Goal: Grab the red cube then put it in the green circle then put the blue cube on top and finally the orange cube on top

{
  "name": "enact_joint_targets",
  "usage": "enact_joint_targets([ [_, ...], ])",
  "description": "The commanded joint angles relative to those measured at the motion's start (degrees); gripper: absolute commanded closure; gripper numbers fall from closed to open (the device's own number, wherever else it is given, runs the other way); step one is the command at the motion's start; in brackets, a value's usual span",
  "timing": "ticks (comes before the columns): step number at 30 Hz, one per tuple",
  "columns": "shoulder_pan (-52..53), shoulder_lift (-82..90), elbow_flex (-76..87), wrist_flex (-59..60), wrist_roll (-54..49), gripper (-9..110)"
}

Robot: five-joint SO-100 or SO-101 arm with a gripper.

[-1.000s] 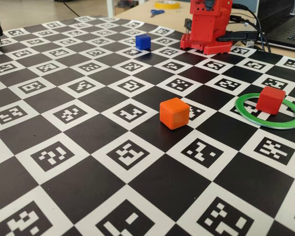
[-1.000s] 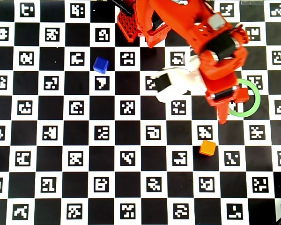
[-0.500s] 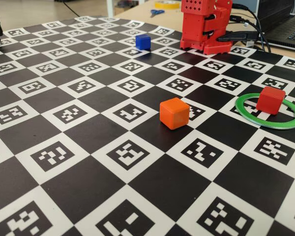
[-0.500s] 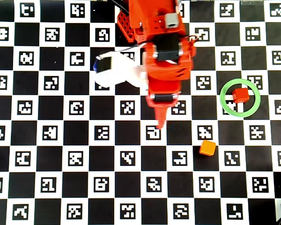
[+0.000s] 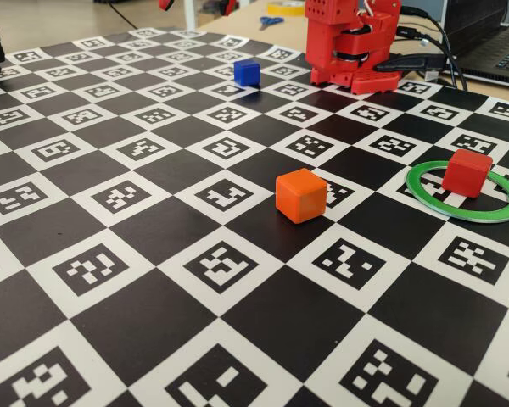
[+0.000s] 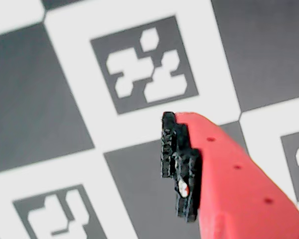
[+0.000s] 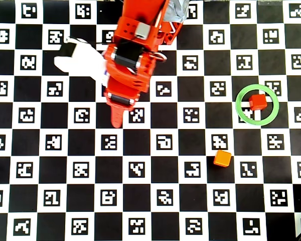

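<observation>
The red cube rests inside the green circle, near the ring's middle. Free on the board stand the orange cube and the blue cube. In the overhead view my arm covers the blue cube's spot. My gripper hangs above the board there, pointing toward the near side. The wrist view shows one red finger with its black pad bare and only checkered board beside it. The gripper is open and holds nothing.
The red arm base stands at the board's far edge, with cables and a laptop behind it. Scissors and a tape roll lie on the table beyond. A white camera mount sticks out left of the arm in the overhead view.
The arm has swung from above the green circle leftward in the overhead view across the board to over the blue cube's area. The red cube stays in the ring. Orange and blue cubes have not moved.
</observation>
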Motion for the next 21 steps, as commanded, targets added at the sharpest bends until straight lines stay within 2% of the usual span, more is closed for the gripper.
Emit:
enact_joint_targets([
  [1,4.6,2.8,1.4,-3.3,-2.8,62],
  [12,12.6,6.8,13.9,-12.4,-10.8,62],
  [21,16.5,12.4,19.2,-9.8,-14.9,62],
])
